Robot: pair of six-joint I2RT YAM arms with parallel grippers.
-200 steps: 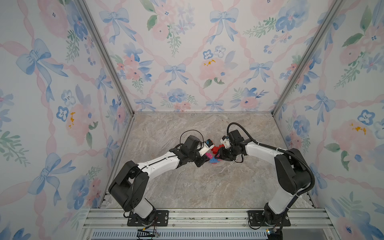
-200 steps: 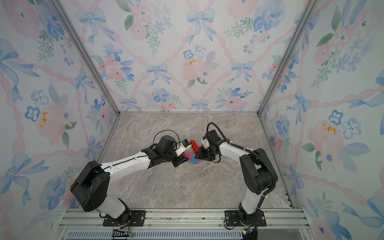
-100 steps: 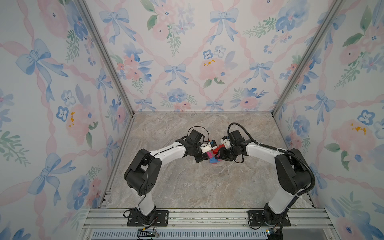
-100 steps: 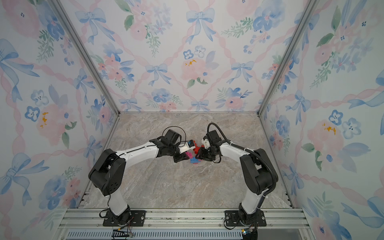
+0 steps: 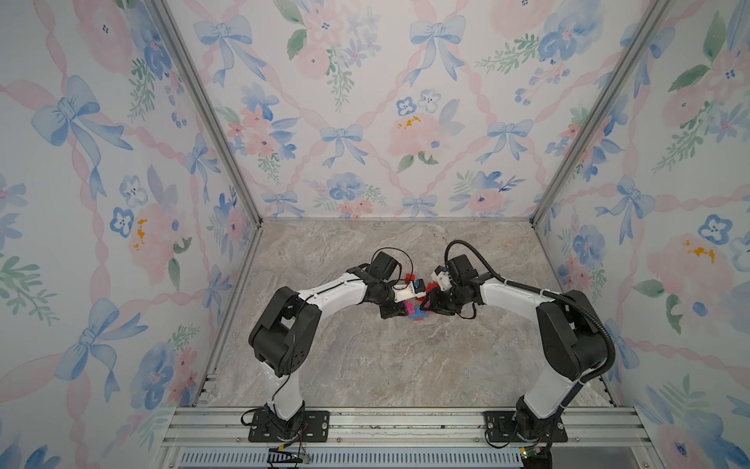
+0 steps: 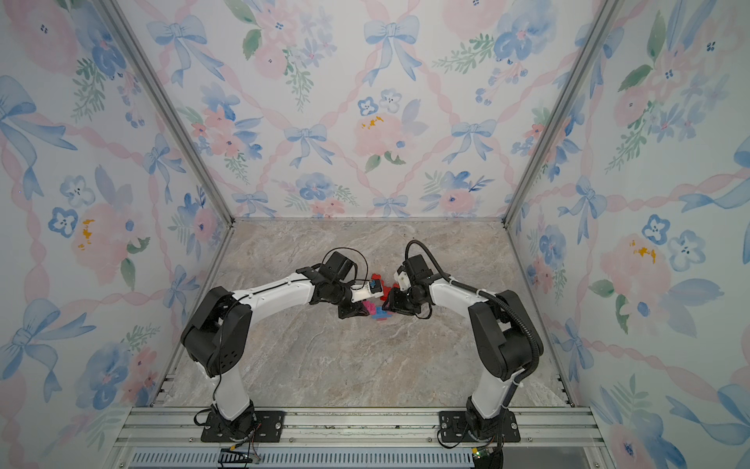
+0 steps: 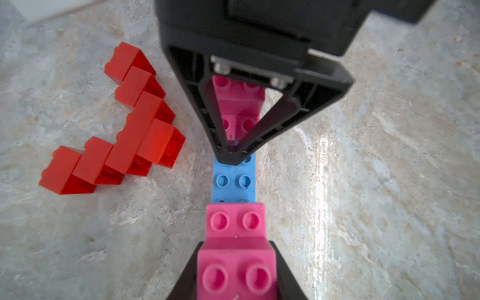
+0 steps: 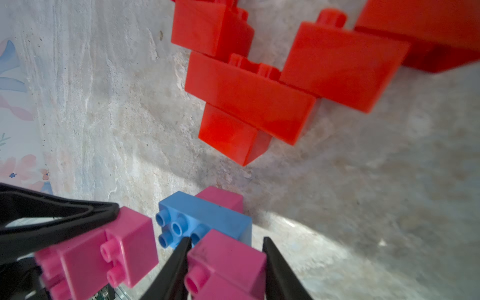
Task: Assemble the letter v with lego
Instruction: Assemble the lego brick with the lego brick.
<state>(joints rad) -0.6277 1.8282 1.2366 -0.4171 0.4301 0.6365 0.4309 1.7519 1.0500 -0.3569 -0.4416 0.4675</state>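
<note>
no legible text, labels, brands, numbers or signs, lego [image 7: 235, 181] stud tops too blurred to read

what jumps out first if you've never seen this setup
A stepped red lego V lies flat on the marble table. Beside it at mid-table, the left gripper clamps a pink end brick, and the right gripper straddles the opposite pink brick, with a blue brick between them.
</note>
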